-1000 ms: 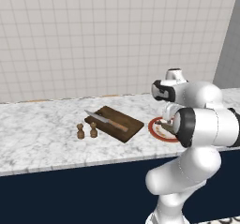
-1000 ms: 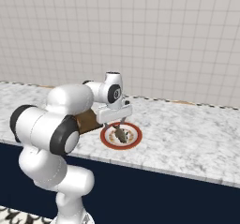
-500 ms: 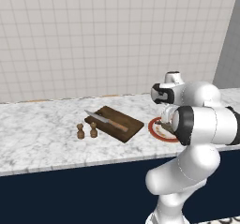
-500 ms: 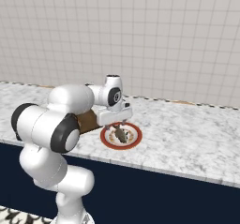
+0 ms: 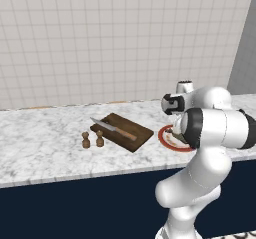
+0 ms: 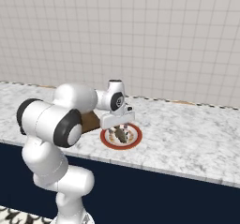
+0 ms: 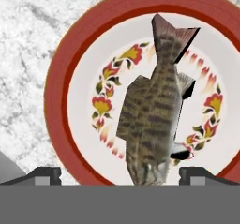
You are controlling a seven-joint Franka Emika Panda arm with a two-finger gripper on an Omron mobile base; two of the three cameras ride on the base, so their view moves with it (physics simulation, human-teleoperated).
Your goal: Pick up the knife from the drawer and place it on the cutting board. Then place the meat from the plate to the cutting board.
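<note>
Two-finger gripper (image 7: 119, 174) over the red-rimmed round plate (image 7: 61, 78), jaws wide apart either side of the brownish striped fish-shaped meat (image 7: 152, 117), silver-bladed tan-handled knife (image 5: 114, 128) on dark brown wooden cutting board (image 5: 141, 135) beside plate

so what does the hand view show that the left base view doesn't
Hand view: the meat is a striped fish lying on the plate's flowered centre, between the open gripper's fingertips. Left base view: the knife lying on the cutting board, two small wooden shakers beside it, and the tiled wall. Both: the red-rimmed plate on the marble counter.
</note>
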